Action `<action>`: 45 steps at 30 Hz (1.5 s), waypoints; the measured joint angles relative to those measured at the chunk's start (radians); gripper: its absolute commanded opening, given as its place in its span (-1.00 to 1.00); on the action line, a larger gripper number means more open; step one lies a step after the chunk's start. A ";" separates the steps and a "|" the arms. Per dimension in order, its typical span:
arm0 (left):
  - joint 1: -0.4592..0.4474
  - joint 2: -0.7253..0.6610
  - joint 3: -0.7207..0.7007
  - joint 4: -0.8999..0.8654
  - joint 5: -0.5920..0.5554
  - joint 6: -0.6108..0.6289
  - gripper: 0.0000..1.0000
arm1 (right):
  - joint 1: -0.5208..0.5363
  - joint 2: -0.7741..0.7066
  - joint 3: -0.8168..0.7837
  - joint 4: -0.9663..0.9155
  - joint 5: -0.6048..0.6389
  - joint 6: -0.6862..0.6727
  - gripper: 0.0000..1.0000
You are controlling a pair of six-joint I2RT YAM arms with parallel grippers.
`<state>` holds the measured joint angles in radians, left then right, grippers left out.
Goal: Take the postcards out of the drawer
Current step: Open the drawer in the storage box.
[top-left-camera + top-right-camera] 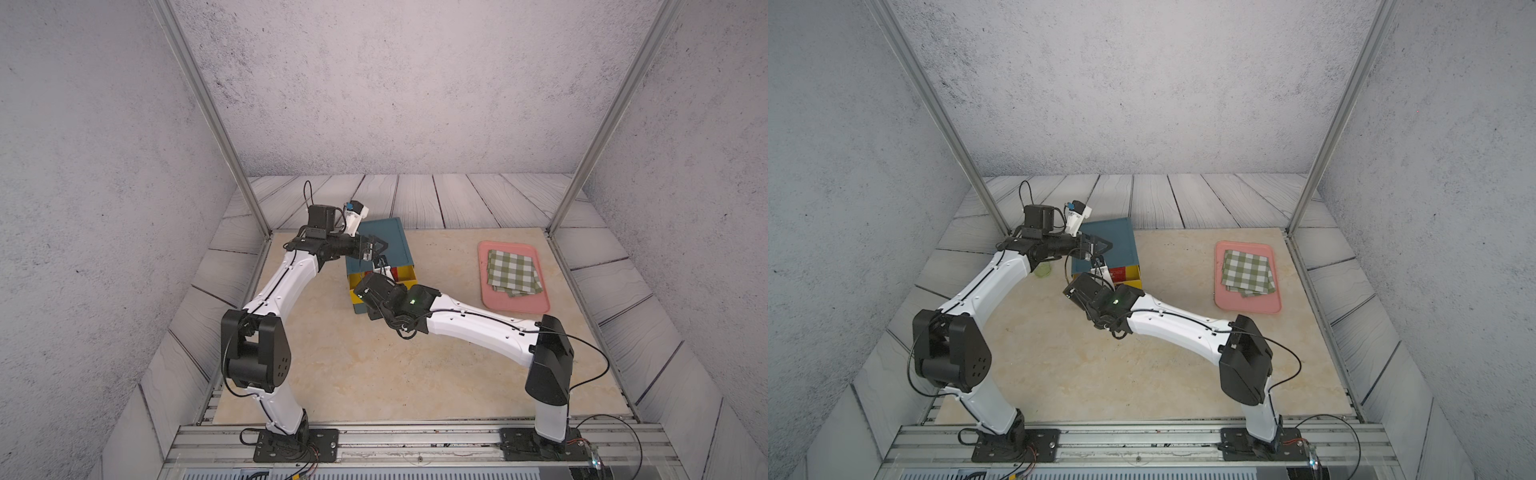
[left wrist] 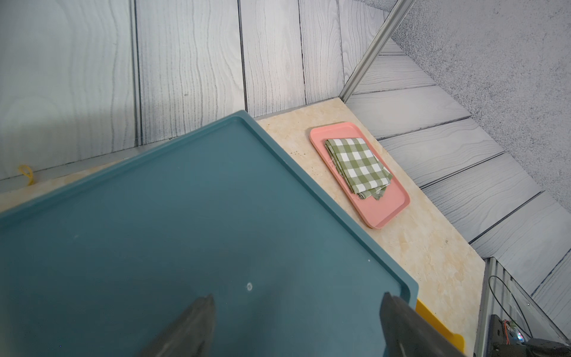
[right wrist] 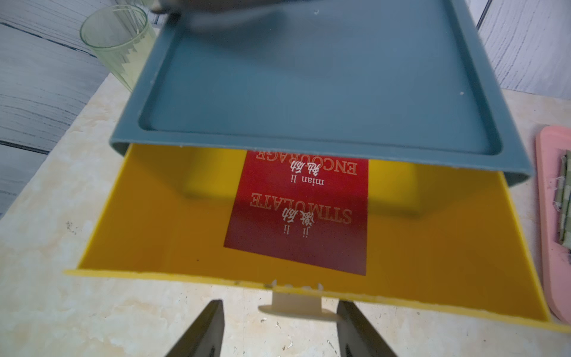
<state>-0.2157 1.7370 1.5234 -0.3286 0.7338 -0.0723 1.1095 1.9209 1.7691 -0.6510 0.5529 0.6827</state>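
Note postcards (image 3: 301, 216) flat on floor of half-open yellow drawer (image 3: 148, 216), far ends tucked under teal cabinet (image 3: 309, 77); right claw (image 3: 279, 309) spread either side of white handle (image 3: 293, 301), left claw (image 2: 299, 296) spread wide over cabinet top. Expect trouble pinching thin cards off smooth floor: likely to slide deeper under cabinet, or lift one only. Watch also for tipping glass (image 3: 117, 37) beside cabinet should housing get shoved.

Red printed postcards (image 3: 296, 216) lie in the yellow plastic drawer (image 3: 154, 231), half out of the teal plastic box (image 3: 309, 77); pink plastic tray (image 1: 519, 301) off to its right.
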 measured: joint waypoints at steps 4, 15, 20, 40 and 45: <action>0.000 0.000 0.000 0.000 0.001 0.000 0.81 | 0.000 0.013 0.018 -0.021 0.006 0.010 0.15; 0.000 0.000 0.000 0.004 0.005 -0.006 0.82 | 0.000 0.030 0.027 -0.045 0.023 0.029 0.02; 0.000 0.000 0.000 0.005 0.005 -0.007 0.82 | -0.003 0.032 0.027 -0.050 0.028 0.029 -0.12; -0.001 0.000 -0.002 0.011 0.010 -0.008 0.85 | 0.006 -0.005 -0.064 0.036 0.052 0.043 -0.29; -0.001 0.000 -0.002 0.011 0.012 -0.008 0.85 | 0.015 -0.026 -0.090 0.041 0.053 0.044 -0.30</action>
<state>-0.2165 1.7370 1.5211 -0.3176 0.7456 -0.0799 1.1248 1.8954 1.6791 -0.6098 0.6056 0.7269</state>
